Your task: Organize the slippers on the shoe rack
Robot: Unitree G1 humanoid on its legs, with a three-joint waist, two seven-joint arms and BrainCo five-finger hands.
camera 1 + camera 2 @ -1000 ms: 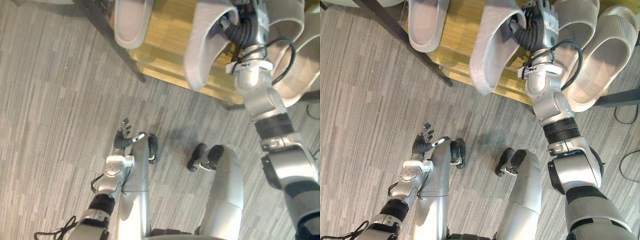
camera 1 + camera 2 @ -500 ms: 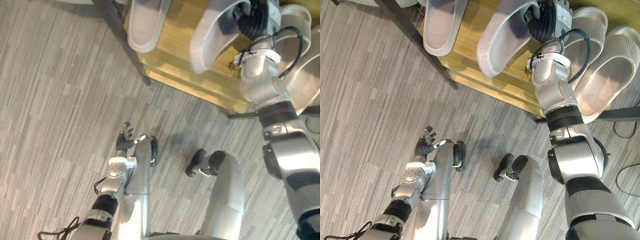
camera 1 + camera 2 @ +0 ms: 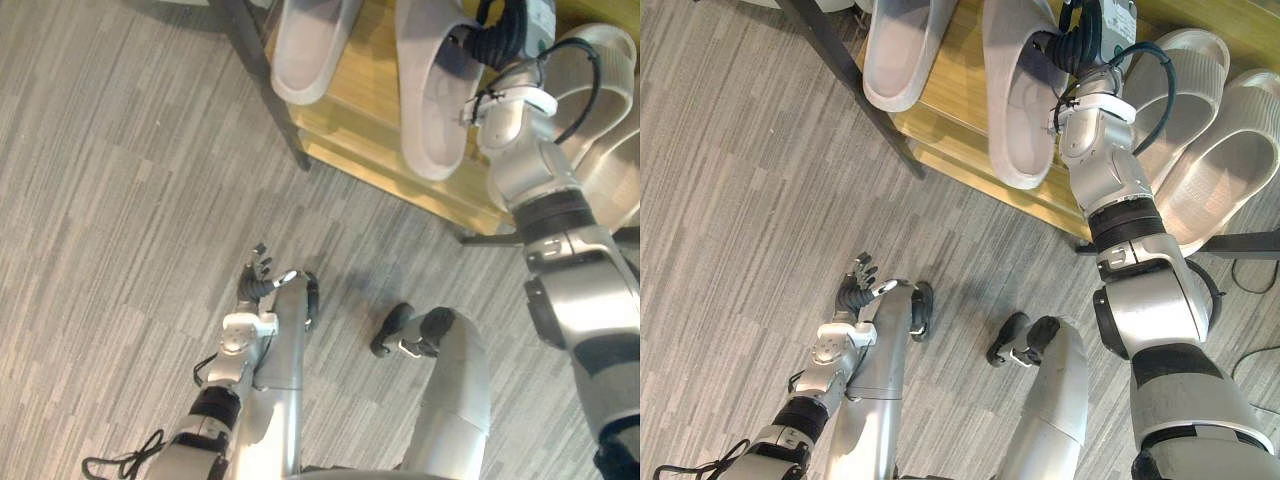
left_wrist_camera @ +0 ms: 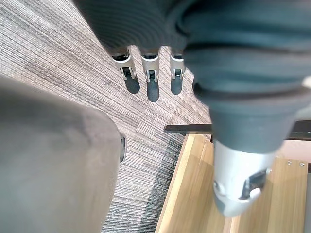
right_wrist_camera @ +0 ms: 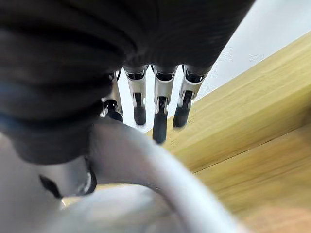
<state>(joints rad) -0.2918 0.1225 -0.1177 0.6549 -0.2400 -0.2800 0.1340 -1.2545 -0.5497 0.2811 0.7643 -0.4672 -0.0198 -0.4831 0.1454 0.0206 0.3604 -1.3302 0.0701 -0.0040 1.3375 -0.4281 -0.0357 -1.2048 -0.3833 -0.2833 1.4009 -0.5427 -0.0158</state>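
On the shoe rack (image 3: 368, 95) shelf: slipper (image 3: 432, 95) lies flat, right hand (image 3: 492, 42) letting go of its strap

This slipper is light grey, sole down, footbed up. Long axis runs front to back across the wooden shelf, strap end toward the rack's back, open heel end toward the robot and poking just past the shelf's front edge. It sits roughly parallel to the left slipper (image 3: 308, 50), same grey, with bare wood between them. Just right of the arm lie the near beige slipper (image 3: 1180, 95) and the far beige slipper (image 3: 1235, 150), both ribbed, side by side.

Right arm reaches up and forward over the shelf, wrist bent down into the slipper's opening. Right wrist view: fingers (image 5: 160, 116) hang free beside the strap, the hand opening to let it go.

Left hand (image 3: 256, 277) hangs low beside the leg above the grey carpet floor (image 3: 120, 200), fingers (image 4: 152, 87) straight and loose, holding nothing.
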